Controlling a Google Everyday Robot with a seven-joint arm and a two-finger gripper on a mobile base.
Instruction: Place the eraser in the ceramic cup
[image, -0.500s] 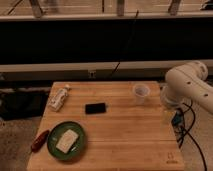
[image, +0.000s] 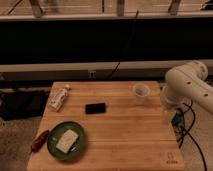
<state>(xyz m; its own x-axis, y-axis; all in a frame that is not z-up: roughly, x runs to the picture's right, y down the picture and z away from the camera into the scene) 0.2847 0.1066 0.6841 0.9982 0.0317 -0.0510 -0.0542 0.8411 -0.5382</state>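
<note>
The eraser (image: 95, 107) is a small black block lying flat near the middle of the wooden table (image: 125, 145). The cup (image: 141, 93) is pale and stands upright to the right of the eraser, near the table's far right. My white arm (image: 189, 86) reaches in from the right. The gripper (image: 171, 117) hangs below it at the table's right edge, to the right of and a little nearer than the cup, well apart from the eraser. It holds nothing that I can see.
A green plate (image: 54, 149) with a pale block (image: 67, 140) on it sits at the front left. A red object (image: 39, 141) lies at the left edge. A white packet (image: 60, 97) lies at the back left. Cables (image: 192, 142) hang right of the table.
</note>
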